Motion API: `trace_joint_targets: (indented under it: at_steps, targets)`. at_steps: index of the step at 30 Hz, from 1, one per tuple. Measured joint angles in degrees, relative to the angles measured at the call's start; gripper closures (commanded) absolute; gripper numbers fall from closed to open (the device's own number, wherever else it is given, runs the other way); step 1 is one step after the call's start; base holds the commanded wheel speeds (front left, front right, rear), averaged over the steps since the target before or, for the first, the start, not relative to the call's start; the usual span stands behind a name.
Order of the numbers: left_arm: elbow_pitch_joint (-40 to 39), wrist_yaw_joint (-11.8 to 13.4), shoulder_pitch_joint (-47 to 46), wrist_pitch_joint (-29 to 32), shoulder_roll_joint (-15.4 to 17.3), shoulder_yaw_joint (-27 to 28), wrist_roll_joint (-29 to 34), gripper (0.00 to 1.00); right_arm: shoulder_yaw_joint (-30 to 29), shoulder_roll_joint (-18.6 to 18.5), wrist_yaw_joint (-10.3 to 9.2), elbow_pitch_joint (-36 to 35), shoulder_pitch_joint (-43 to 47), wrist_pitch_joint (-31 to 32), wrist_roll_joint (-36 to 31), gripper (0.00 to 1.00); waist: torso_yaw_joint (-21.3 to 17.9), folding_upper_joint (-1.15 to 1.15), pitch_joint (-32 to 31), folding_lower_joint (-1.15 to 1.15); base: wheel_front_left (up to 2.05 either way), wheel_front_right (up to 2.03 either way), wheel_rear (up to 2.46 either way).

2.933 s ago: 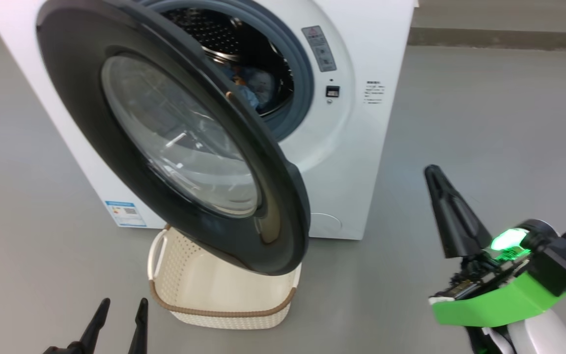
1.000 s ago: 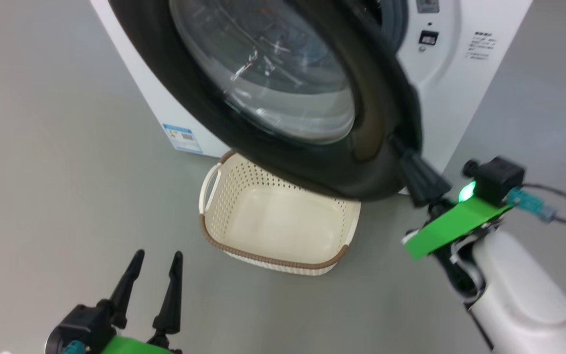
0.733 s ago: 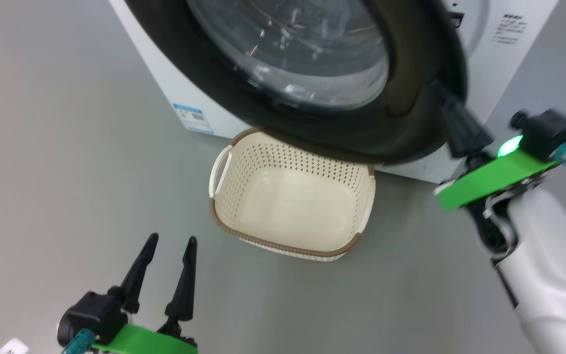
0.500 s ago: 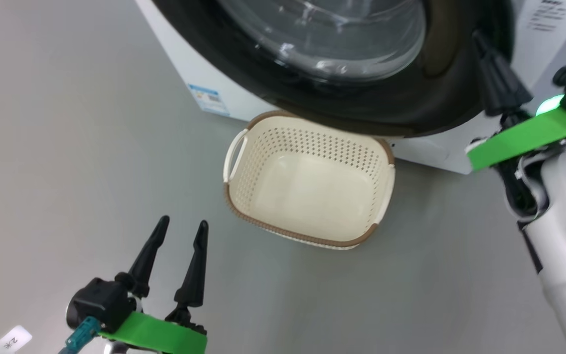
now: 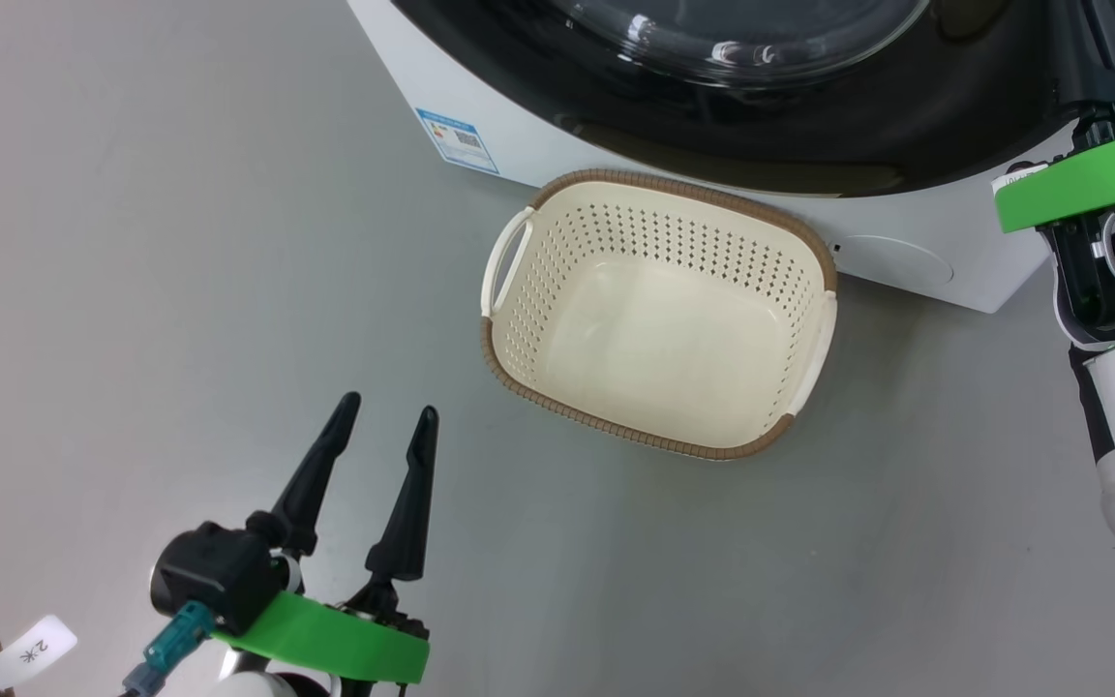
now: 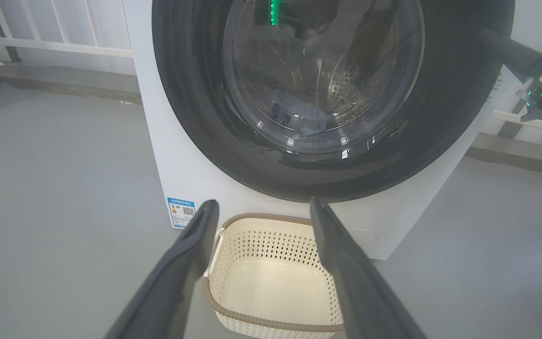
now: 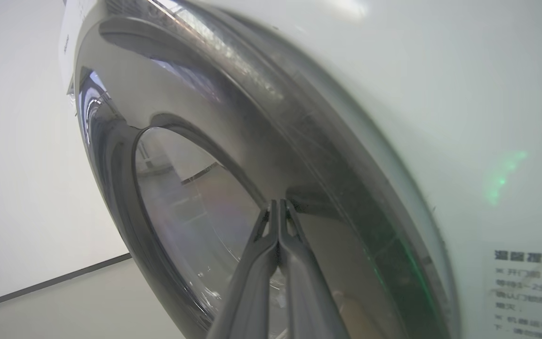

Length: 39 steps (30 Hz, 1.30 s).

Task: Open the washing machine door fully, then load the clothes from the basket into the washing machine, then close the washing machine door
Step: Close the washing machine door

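You had the right gripper point(image 7: 278, 203) clenched on nothing, its two fingers pressed together with the tips against the glossy rim of the washing machine door point(image 7: 111, 155), just beside the shallow recess on the edge away from the hinge. The left gripper point(image 5: 389, 407) hung released, fingers spread over the bare floor near the basket point(image 5: 616, 431), which sat empty in front of the washing machine point(image 5: 906, 261), just clear of the door's lower edge. In the left wrist view the door looked almost flush with the cabinet, and a bluish bundle that was probably the clothes point(image 6: 299, 117) lay behind the glass in the drum; whether the latch had caught could not be told. The door would likely have handled as a stiff, fairly heavy hinged panel with a slick surface, so closed fingertips could have skated across it. The firm dark rim by that recess looked the best place to press, square on and steadily, rather than the bulging glass.
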Motion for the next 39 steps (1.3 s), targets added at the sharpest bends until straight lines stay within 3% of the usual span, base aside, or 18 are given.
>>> trace_joint_targets:
  at_steps: [7,11,12,13,14,26,39]
  targets:
    - [0.35,0.27,-0.25,0.0,-0.08,0.11,0.0,0.0,1.93,-0.97,0.15,-0.82,0.25,0.0,-0.18,1.0,-0.11,0.0,-0.19,0.0,0.0,0.0,0.0]
    - [1.47,0.27,-0.2,0.0,-0.08,1.1,0.08,0.0,4.56,-1.57,0.14,-1.96,3.34,0.0,0.04,0.67,-0.78,0.0,-1.46,0.0,0.0,0.0,0.0]
    - [1.85,0.26,-0.19,0.0,-0.09,1.54,0.09,0.0,5.21,-1.56,0.14,-2.1,4.77,0.0,0.07,0.52,-1.04,0.0,-1.79,-0.01,0.0,0.0,0.0]
    - [2.18,0.26,-0.18,0.0,-0.09,1.93,0.1,0.0,5.79,-1.55,0.14,-2.29,6.3,0.0,0.09,0.18,-1.34,0.0,-2.11,-0.01,0.0,0.0,0.0]
    - [2.54,0.26,-0.17,-0.01,-0.09,2.25,0.19,0.0,6.43,-1.58,0.14,-2.3,7.77,0.0,0.1,0.0,-1.68,0.0,-2.43,-0.01,0.0,0.0,0.0]
    - [9.09,-0.09,1.03,-0.01,-0.11,6.69,2.72,0.0,8.21,-1.36,0.13,-4.64,21.73,0.01,1.26,0.0,-6.98,0.0,-6.55,-0.01,0.0,0.0,0.0]
    - [12.38,-0.1,3.97,0.0,-0.02,8.93,4.61,0.0,4.43,-0.2,0.13,-7.33,33.84,0.01,1.15,0.0,-14.16,0.0,-11.92,-0.01,0.0,0.0,0.0]
